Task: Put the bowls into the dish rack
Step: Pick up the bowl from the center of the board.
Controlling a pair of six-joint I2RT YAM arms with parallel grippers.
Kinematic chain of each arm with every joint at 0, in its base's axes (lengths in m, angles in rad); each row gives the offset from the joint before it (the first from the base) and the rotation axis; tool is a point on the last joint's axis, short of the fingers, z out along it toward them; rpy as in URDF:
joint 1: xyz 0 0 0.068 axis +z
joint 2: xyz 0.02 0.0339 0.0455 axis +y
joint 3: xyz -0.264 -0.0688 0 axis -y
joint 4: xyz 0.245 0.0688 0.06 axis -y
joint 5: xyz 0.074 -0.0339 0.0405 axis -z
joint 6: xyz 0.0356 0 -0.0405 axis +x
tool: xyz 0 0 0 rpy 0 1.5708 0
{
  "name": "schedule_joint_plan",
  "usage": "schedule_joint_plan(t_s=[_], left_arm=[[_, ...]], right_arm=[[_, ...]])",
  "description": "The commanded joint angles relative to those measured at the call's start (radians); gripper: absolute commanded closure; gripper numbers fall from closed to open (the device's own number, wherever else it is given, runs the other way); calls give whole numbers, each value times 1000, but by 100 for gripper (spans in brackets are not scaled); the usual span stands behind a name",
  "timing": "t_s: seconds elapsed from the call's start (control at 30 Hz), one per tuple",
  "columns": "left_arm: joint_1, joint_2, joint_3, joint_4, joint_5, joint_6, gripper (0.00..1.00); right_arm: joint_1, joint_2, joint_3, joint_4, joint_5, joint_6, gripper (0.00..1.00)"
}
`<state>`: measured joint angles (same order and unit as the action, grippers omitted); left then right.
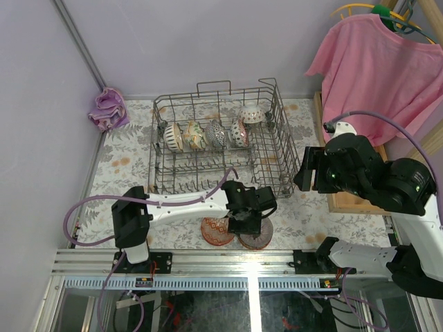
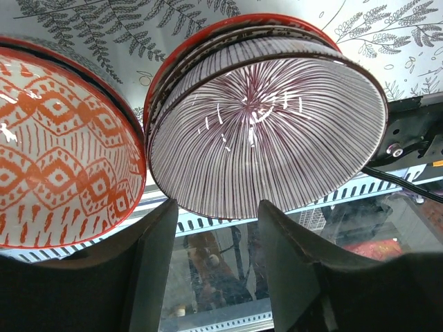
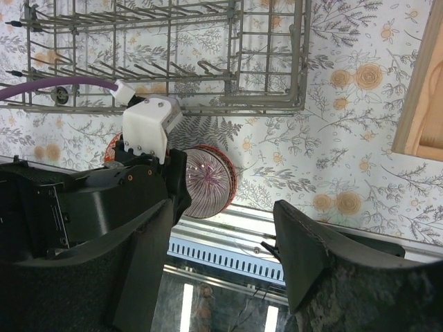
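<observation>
Top external view: I see the dish rack at centre, with five bowls in it, four in a row on edge. Below it my left gripper, fingers spread, sits low over the orange-patterned stack and the purple-striped stack, which lie side by side. My right gripper, spread and empty, hangs right of the rack.

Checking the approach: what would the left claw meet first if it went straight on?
Probably the rim of the striped bowl, right ahead of the open left claw; depth is unclear.
</observation>
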<state>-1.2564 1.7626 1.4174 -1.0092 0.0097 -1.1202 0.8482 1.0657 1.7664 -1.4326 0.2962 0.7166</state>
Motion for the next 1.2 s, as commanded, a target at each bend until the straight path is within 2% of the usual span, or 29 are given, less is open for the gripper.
schedule_joint_plan(t_s=[0.0, 0.2, 0.4, 0.57, 0.67, 0.8, 1.17], left_arm=[[-20, 16, 10, 25, -9, 13, 51], [-28, 16, 17, 7, -14, 16, 53], [-28, 33, 182, 14, -76, 16, 59], [-26, 138, 395, 12, -42, 15, 51], [-26, 206, 452, -27, -31, 19, 46], [-27, 224, 406, -43, -70, 11, 41], [-27, 275, 343, -57, -152, 4, 42]], right_arm=[[5, -14, -12, -16, 9, 10, 33], [5, -31, -38, -1, 4, 25, 33], [6, -43, -54, -1, 9, 34, 33], [5, -54, -27, -22, 24, 45, 34], [5, -78, -26, -22, 24, 55, 35], [5, -115, -38, -21, 9, 65, 36], [6, -192, -68, -22, -30, 72, 38]])
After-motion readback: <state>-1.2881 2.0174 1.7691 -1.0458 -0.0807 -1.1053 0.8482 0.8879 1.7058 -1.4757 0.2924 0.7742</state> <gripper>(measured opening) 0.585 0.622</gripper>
